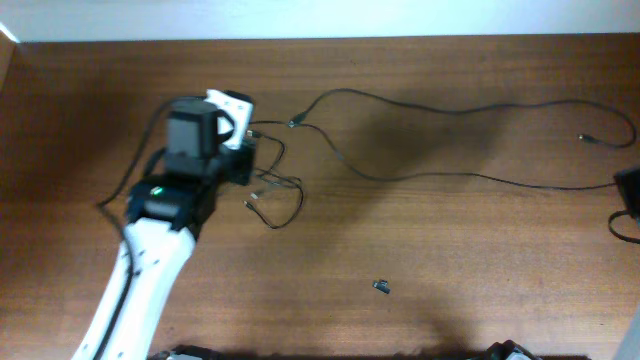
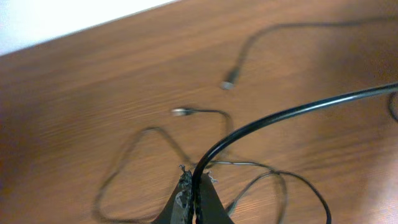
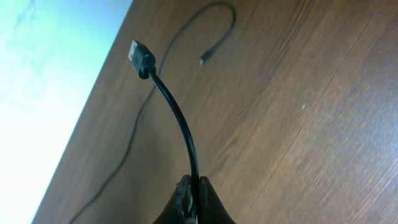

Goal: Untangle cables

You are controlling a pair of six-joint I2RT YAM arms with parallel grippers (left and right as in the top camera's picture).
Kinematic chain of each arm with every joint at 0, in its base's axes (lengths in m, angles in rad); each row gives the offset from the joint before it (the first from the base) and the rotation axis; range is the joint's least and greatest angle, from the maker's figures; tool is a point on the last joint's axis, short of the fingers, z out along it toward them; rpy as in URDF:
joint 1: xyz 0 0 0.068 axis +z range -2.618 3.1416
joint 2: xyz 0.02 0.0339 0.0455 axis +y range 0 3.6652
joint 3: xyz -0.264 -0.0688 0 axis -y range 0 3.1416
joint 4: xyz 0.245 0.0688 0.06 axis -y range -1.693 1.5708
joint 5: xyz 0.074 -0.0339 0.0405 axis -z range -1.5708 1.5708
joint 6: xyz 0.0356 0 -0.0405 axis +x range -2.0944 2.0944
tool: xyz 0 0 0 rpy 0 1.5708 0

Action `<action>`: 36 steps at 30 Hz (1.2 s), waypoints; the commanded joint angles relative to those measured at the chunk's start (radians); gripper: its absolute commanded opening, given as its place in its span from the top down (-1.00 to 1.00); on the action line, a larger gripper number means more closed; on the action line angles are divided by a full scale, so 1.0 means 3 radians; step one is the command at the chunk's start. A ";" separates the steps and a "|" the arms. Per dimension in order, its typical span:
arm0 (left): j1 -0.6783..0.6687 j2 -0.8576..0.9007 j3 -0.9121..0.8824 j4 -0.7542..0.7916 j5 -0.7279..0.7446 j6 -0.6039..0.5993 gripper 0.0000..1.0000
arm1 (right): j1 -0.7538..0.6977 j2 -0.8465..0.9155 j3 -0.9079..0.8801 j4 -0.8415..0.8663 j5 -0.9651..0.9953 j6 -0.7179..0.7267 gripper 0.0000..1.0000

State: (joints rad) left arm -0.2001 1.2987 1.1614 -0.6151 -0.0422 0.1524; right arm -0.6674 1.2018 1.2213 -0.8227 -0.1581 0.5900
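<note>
Black thin cables [image 1: 395, 180] on wooden table [image 1: 480, 270]: loose bunch of loops at left-centre, two long strands from there out to the right edge. Left gripper [image 2: 194, 200] right at the bunch, clenched on one cable, arcing up and off to the right in the left wrist view. Slack loops on the wood behind it, two small plugs [image 2: 230, 79] lying apart from each other. Right gripper [image 3: 193, 202] at the right edge, pinched tight on the same cable's end, curving up to a USB plug [image 3: 142, 57] lifted off the wood. One more strand flat on the table beyond. Small dark loose piece [image 1: 382, 287] alone, well apart from the strands, nearer the front edge.
</note>
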 commanded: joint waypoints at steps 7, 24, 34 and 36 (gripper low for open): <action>-0.0640 0.0632 0.0020 0.0539 0.0080 0.0031 1.00 | -0.0557 0.0439 0.0062 0.0322 0.0042 -0.0121 0.92; -0.1326 0.1732 0.0020 0.1048 0.0089 0.0019 1.00 | -0.0877 0.1686 0.0062 0.1951 0.0626 -0.0122 0.92; -0.1265 0.1761 0.0020 0.1358 -0.1895 0.0020 1.00 | -0.1138 0.1960 0.0062 0.2285 0.0821 -0.0123 0.92; -0.1250 0.1761 0.0020 0.1495 -0.1896 0.0036 1.00 | -0.1164 0.1960 0.0062 0.2314 0.0832 -0.0123 0.92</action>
State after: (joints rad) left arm -0.5915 1.8206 1.1614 -0.2066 -0.5152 0.1566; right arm -0.9981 1.7817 1.2213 -0.1463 0.0635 0.5640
